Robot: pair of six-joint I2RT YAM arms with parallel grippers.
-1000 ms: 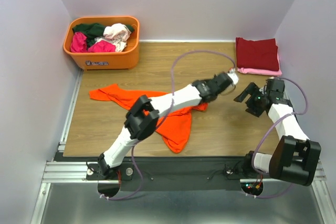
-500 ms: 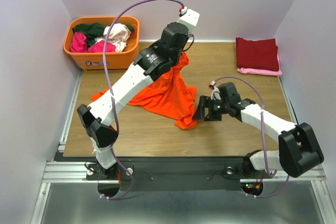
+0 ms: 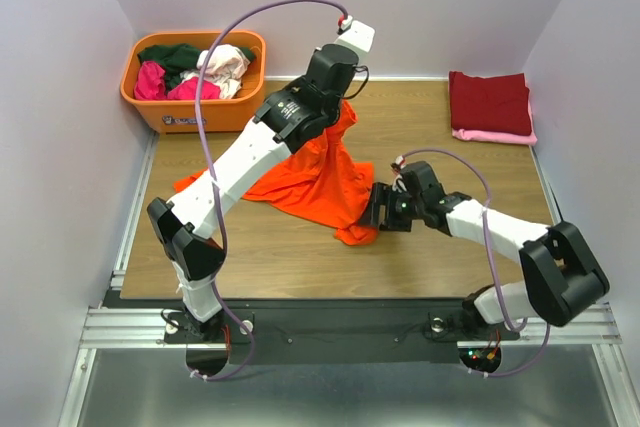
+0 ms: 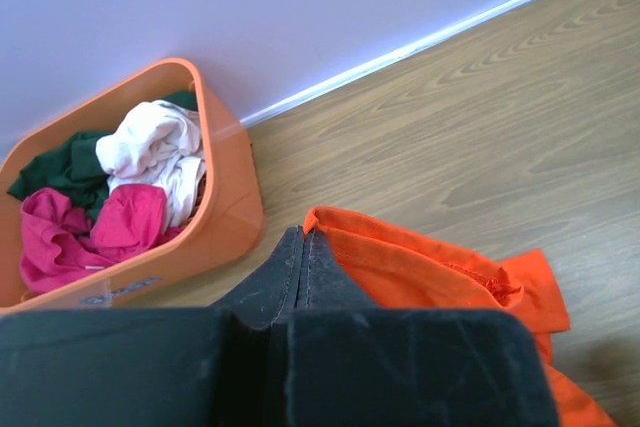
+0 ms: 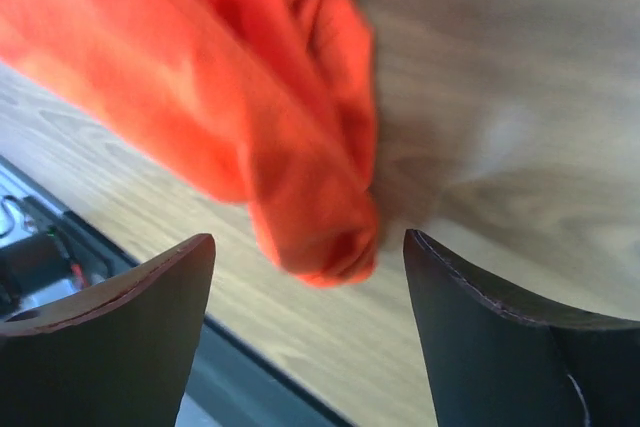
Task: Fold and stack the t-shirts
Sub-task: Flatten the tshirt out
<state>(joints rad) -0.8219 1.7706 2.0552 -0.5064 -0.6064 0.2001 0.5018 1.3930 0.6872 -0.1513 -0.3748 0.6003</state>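
A bright orange t-shirt [image 3: 315, 172] is pulled up into a tent over the middle of the table, its left part still lying flat. My left gripper [image 3: 343, 110] is shut on the shirt's top edge. In the left wrist view the fingers [image 4: 300, 267] meet with the orange hem [image 4: 420, 267] pinched at their tip. My right gripper [image 3: 375, 209] stands open low at the shirt's near-right corner. In the right wrist view that bunched corner [image 5: 320, 227] hangs between the spread fingers [image 5: 480, 327], touching neither.
An orange plastic tub [image 3: 200, 109] at the back left holds dark green, magenta and whitish-pink shirts [image 3: 205, 67]. A folded dark red shirt [image 3: 490, 102] lies on a folded pink one [image 3: 495, 135] at the back right. Walls close in on three sides.
The left arm has swung up and back, lifting the orange shirt off the table. The right gripper has moved left to the shirt's low corner and narrowed slightly.
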